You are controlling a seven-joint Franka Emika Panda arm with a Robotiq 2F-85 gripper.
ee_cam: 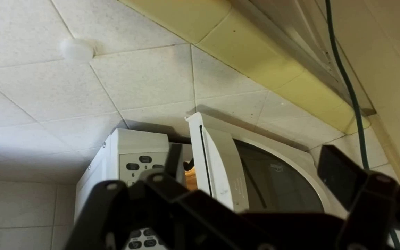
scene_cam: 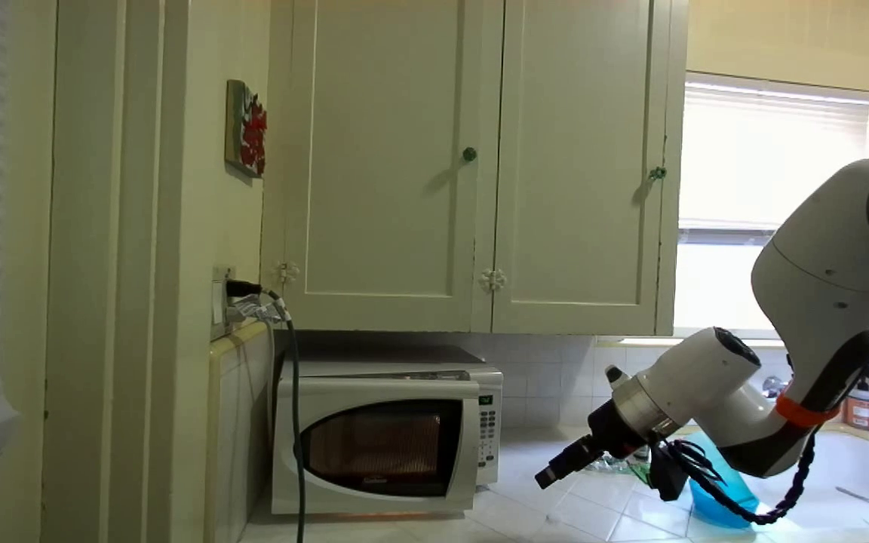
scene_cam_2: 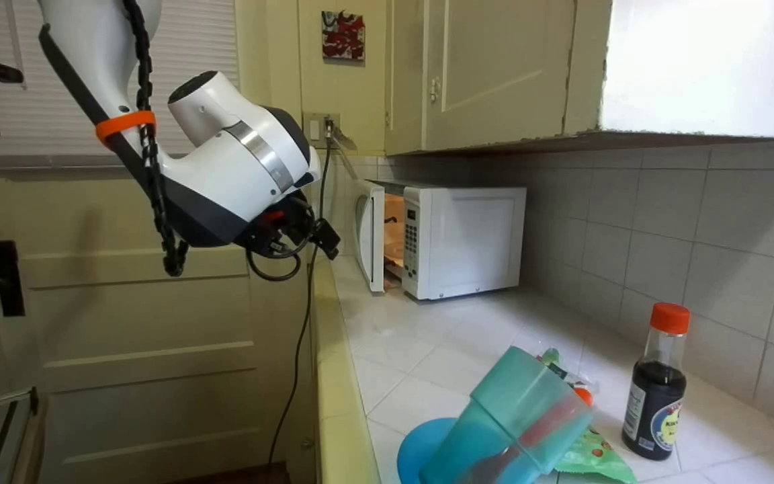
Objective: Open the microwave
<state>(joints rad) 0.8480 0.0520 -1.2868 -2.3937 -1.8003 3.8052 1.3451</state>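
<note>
The microwave (scene_cam_2: 464, 242), door (scene_cam: 378, 446) ajar! Fingers (ee_cam: 339, 175) spread wide, gripping nothing; rigid but light-swinging, that door, I'd guess: hook its free edge (ee_cam: 199, 156), spare the glass (ee_cam: 280, 178)!

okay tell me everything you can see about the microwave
The microwave is a white, boxy unit, apparently painted metal and plastic. Its door, with a dark, rounded window, stands ajar, showing an orange-lit interior. Beside the opening is a narrow control panel with buttons and a small green display. It stands upright on the white tiled counter, below the cream cabinets; the gripper appears not to touch it.
</note>
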